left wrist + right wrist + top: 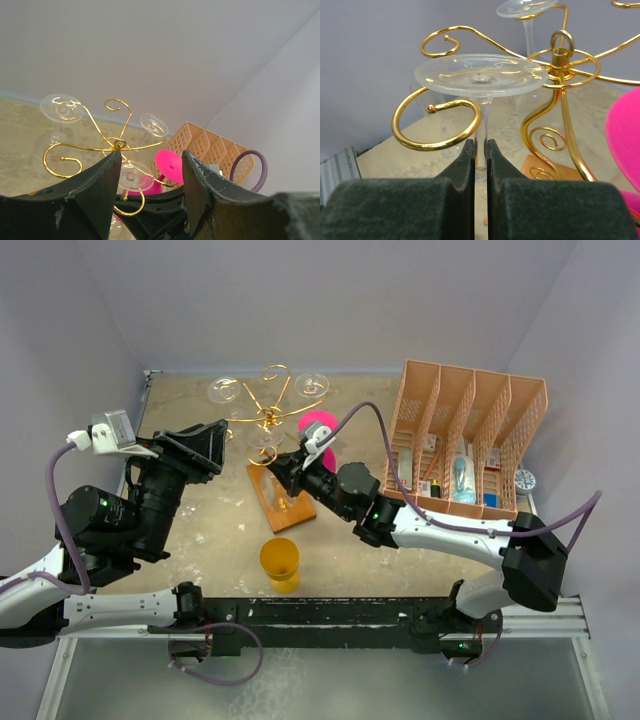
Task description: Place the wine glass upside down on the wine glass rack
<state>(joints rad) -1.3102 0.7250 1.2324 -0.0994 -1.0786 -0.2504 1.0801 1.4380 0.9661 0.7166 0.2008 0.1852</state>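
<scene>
A clear wine glass [480, 75] hangs upside down, foot on top, with my right gripper [480, 145] shut on its stem. Its foot sits just above a curled arm of the gold wire wine glass rack [560, 50], and the stem runs down at the curl's inner end. From above, the right gripper [285, 468] is at the rack [268, 418], over its wooden base [282, 502]. My left gripper [215, 445] hovers open left of the rack, holding nothing. In the left wrist view, the held glass's foot [135, 176] shows between the open fingers [107, 185].
Two more clear glasses [224, 390] [311, 385] hang on the rack's far arms and a pink glass [318, 427] on its right side. A yellow cup [279, 562] stands near the front. The salmon slotted organizer [470, 435] fills the right.
</scene>
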